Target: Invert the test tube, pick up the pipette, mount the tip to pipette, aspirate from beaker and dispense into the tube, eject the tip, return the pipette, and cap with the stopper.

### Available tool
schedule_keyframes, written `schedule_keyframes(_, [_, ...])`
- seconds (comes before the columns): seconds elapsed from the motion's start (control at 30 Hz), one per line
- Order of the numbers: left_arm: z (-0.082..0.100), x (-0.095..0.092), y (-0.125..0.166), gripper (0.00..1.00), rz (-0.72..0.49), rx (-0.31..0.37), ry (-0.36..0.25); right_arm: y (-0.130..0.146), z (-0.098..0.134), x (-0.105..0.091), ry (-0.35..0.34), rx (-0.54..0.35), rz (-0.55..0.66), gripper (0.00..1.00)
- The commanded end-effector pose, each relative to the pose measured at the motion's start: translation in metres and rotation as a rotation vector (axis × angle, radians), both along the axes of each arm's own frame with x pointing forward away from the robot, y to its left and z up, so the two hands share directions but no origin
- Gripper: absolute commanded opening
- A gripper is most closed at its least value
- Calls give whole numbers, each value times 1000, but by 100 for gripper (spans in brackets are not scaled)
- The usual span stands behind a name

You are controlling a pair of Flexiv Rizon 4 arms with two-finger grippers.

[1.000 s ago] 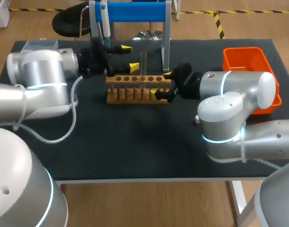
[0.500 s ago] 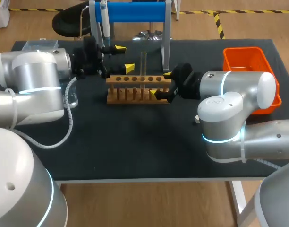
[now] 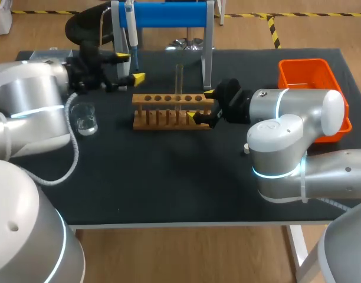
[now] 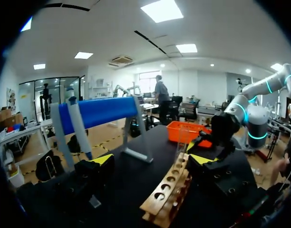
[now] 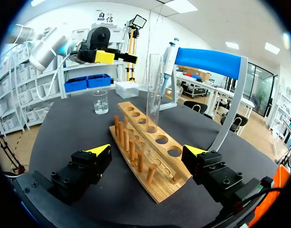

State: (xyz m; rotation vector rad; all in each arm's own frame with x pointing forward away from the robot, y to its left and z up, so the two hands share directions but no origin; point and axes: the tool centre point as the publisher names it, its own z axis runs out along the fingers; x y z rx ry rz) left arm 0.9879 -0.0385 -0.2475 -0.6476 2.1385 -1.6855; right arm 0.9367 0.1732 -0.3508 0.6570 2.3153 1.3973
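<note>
Reading the head view with 12 o'clock at the far edge, you are starting at the left with the beaker, which is sitting on the worktop at about 7 o'clock from the left gripper. That gripper's fingers are standing spread and holding nothing.

The pipette is hanging from the blue stand at 12 o'clock from those fingers, near but apart, with its long axis running vertical. In the left wrist view it is showing ahead of the gripper and off to 1 finger's side, not in the gap. The left arm is by far the nearer one. You are probably needing to carry the gap sideways until the shaft lies between the 2 tips, then close across it from both sides.

The wooden rack is lying at 4 o'clock from the left gripper, long axis running 9 to 3. The test tube is standing upright in a hole toward the rack's right half, its open end seemingly up, so the inverting step looks done.

The right gripper is sitting at the rack's 3 o'clock end, fingers spread to either side of it with no contact showing. The tube is at 11 o'clock from them. The orange bin is standing farthest right.
</note>
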Motion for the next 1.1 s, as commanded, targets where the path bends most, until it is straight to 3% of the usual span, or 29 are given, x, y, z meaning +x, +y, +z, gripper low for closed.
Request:
schedule_keyframes(0.03, [3, -19, 45, 100, 213, 15, -19, 1, 0, 0, 1, -2, -1, 100])
schedule_keyframes(0.17, [-6, -16, 90, 100, 416, 58, -12, 1, 0, 0, 1, -2, -1, 100])
schedule_keyframes(0.5, [-27, -10, 158, 100, 649, 107, 54, 1, 0, 0, 1, -2, -1, 100])
schedule_keyframes(0.8, [-46, 3, 190, 100, 765, 134, 107, 1, 0, 0, 1, -2, -1, 100])
schedule_keyframes(1.1, [-61, 19, 214, 100, 894, 164, 111, 1, 0, 0, 1, -2, -1, 100])
